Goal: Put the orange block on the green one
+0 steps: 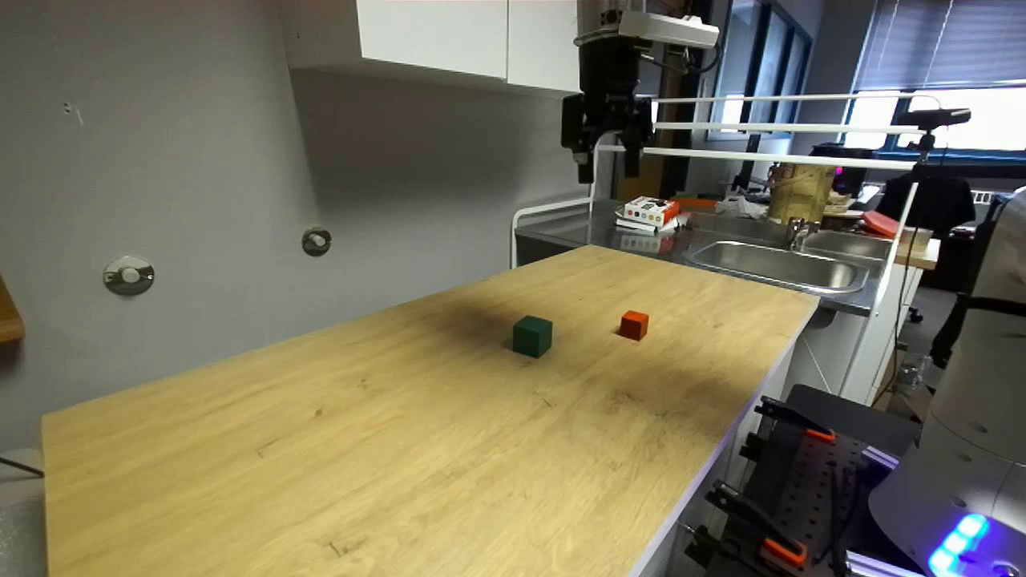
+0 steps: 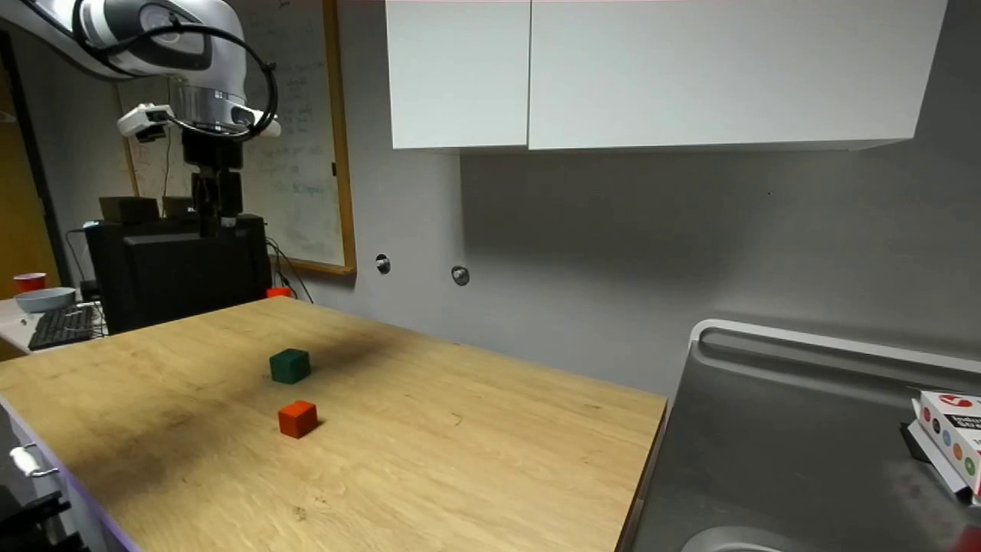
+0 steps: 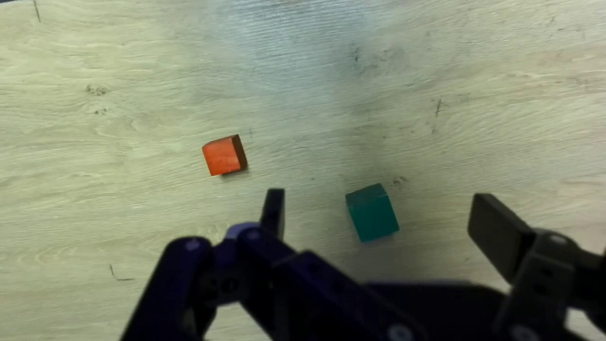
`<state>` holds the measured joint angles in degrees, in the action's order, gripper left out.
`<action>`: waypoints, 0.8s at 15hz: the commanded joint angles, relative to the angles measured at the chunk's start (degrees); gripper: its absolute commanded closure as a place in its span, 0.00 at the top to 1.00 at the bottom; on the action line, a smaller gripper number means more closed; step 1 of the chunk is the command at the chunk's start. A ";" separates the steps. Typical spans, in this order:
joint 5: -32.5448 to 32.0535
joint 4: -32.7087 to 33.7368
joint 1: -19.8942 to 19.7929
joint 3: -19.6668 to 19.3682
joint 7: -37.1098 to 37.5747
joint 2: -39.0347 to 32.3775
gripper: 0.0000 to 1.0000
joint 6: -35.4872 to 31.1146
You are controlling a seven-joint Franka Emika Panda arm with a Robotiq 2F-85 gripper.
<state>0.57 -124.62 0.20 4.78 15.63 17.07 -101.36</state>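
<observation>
**Jaws hovering wide, holding nothing**

I'd be risking bumping the dark-green solid-looking cube [image 3: 372, 213] by descending straight, since it's showing between the jaws in the wrist view. The reddish-orange wood-like cube [image 3: 224, 156] (my target) is sitting below, outside their gap, on the pale wood-grain tabletop [image 1: 361, 449].

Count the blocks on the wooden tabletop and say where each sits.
2, both on the tabletop: in an exterior view, the green block, with the orange block apart to its right.

Black fingers [image 3: 499, 239] wide apart, downward beneath the wrist [image 2: 203, 106]
</observation>
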 commanded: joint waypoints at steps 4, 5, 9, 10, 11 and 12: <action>-3.65 -3.02 -1.24 -1.07 0.43 -0.16 1.00 -8.47; -3.52 -3.75 -1.78 -1.74 0.21 -0.59 1.00 -10.69; -1.59 -7.68 -4.16 -5.02 -0.15 -2.54 1.00 -17.80; -0.72 -8.95 -4.73 -6.05 -0.47 -3.17 1.00 -19.44; 0.12 -10.00 -5.15 -6.91 -0.80 -3.69 1.00 -20.61; 1.30 -11.12 -5.59 -7.90 -1.17 -4.44 1.00 -21.96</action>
<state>-1.03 -133.09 -4.40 -1.01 15.50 13.67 -120.03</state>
